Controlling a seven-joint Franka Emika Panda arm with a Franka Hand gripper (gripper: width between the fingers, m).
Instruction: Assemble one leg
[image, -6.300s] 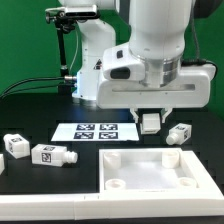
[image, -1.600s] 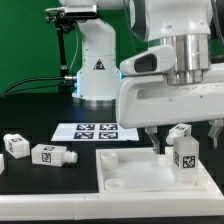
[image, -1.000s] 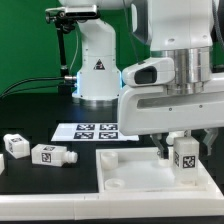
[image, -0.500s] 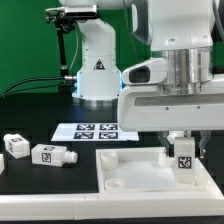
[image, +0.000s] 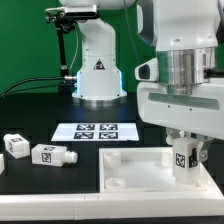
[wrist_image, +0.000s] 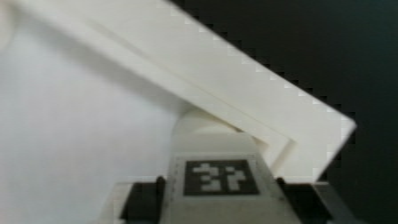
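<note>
My gripper (image: 183, 160) is shut on a leg (image: 183, 163), a stubby white peg with a black-and-white tag, held upright. It hangs at the near right corner of the large white rimmed panel (image: 130, 172), low inside the rim. In the wrist view the leg (wrist_image: 221, 170) fills the gap between the two dark fingers (wrist_image: 150, 198), its tag facing the camera, with the panel's raised rim (wrist_image: 231, 85) just beyond it. Two more legs (image: 52, 155) lie on the black table at the exterior view's left.
The marker board (image: 94, 132) lies on the table behind the panel. The robot's white base (image: 97, 70) stands at the back. A round corner socket (image: 113, 158) shows at the panel's far left corner. A green backdrop closes the rear.
The gripper has carried the leg from just right of the marker board toward the exterior view's right and lowered it to the panel's near right corner. The loose leg formerly lying at the right is now hidden.
</note>
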